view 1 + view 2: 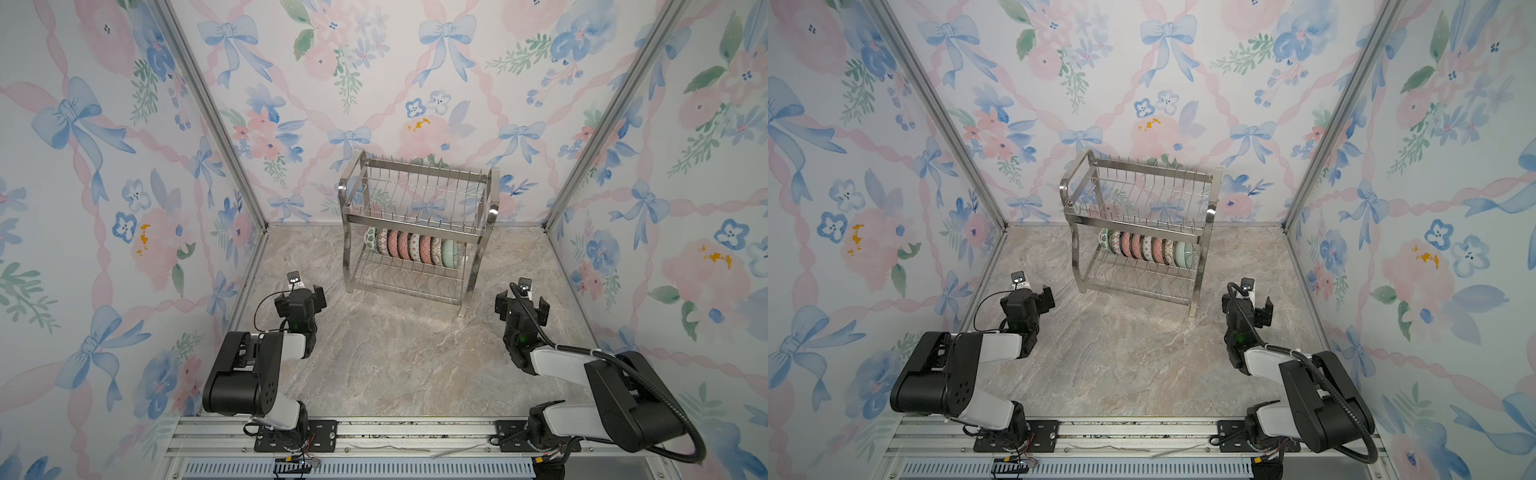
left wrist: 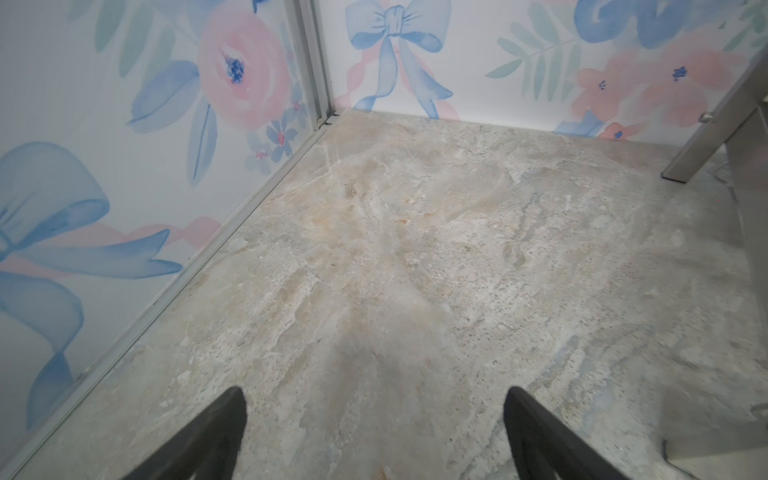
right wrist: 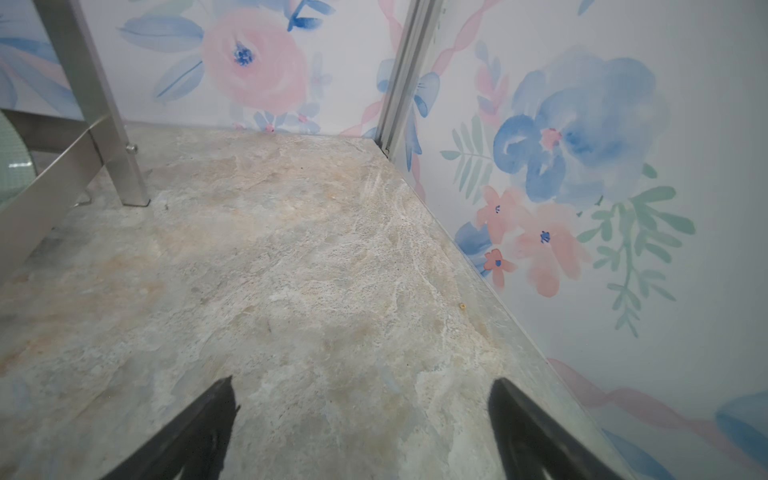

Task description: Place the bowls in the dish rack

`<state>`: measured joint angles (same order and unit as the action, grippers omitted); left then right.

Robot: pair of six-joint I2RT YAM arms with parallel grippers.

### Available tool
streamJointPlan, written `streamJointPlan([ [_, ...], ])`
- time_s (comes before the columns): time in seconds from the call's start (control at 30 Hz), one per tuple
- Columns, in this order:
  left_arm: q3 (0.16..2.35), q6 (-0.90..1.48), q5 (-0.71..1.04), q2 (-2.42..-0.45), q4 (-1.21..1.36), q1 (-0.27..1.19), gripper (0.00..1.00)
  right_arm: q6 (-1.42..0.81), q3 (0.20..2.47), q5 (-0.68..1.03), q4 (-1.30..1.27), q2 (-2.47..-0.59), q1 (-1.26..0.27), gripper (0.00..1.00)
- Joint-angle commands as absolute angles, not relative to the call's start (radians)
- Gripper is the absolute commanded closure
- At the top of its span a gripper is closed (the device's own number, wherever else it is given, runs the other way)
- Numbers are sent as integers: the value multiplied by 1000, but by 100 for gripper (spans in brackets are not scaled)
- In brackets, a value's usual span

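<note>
L tool [image 1: 300, 298], black parallel-jaw: jaws full wide, empty; arm folded low. R tool [image 1: 522, 305]: same. Grey marble-look counter [image 1: 395, 353]: nothing loose seen. Small patterned ceramic bowls [image 1: 415, 248]: row on edge, axis L–R, lower tier of shiny steel two-tier wire dish rack [image 1: 415, 223], ahead, between tools; neither arm clearly nearer.

In both top views the upper front rail of the dish rack [image 1: 415, 221] hides the tops of the bowls [image 1: 413, 249], their patterns small but visible. The left wrist view cuts the dish rack [image 2: 715, 133] to two legs and part of its side; the right wrist view to a leg, a rail and a sliver of pale green bowl [image 3: 12, 162]. Only finger ends of the left tool [image 2: 374, 392] and right tool [image 3: 362, 381] show.
</note>
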<state>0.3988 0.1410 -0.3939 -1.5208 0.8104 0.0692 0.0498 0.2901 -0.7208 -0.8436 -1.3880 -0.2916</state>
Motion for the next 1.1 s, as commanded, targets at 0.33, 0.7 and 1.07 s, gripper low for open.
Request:
streamJointPlan([
  [0.33,215,54,-270,-1567,1252,61,2,220,245,-796,-1392,-1611,-358,3],
  [0.7,237,59,-278,-1549,1190,64,2,111,283,-677,-1177,-1531,-272,3],
  [1.07,238,57,-275,-1550,1190,64,2,-27,370,-337,-953,-1556,-86,3],
])
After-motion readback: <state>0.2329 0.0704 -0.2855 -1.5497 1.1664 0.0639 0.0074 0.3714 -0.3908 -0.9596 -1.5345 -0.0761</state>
